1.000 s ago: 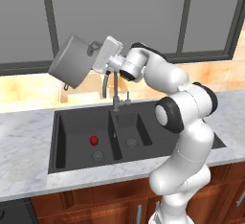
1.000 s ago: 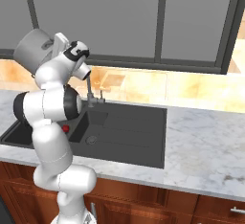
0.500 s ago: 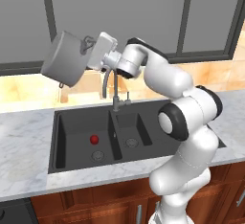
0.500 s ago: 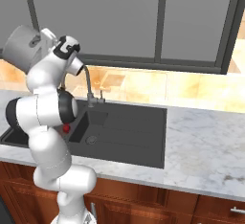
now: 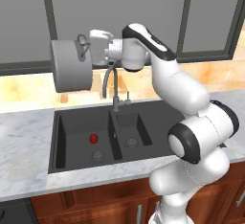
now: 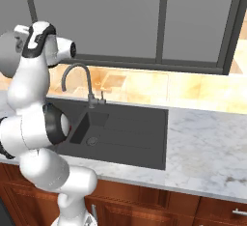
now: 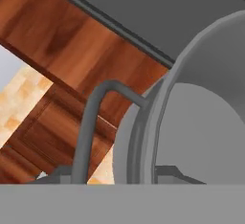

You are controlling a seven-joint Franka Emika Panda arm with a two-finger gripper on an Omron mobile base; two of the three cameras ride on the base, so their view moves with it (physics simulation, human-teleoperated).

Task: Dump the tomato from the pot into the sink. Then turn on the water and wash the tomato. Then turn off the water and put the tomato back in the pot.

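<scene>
The grey pot (image 5: pixel 71 66) hangs high above the counter, over the left basin of the sink, turned so its side faces the left base view. My gripper (image 5: pixel 92 51) is shut on its rim beside a loop handle (image 7: pixel 91 122). In the hand view the pot's inside (image 7: pixel 201 132) shows bare. In the right base view a sliver of the pot (image 6: pixel 6 50) pokes out behind my arm at the far left. The small red tomato (image 5: pixel 94 138) lies in the wide left basin of the black sink (image 5: pixel 72 117), above the drain (image 5: pixel 97 155).
A curved grey faucet (image 5: pixel 113 87) rises behind the divider between the basins, just right of the pot. The sink (image 6: pixel 140 138) is set in a marble counter (image 6: pixel 207 148), with dark window panes behind. Wooden cabinet fronts run below the counter.
My arm has swung and the pot has turned from a tilt to a more level stance, shifting slightly. The tomato has stayed where it lies in the basin.
</scene>
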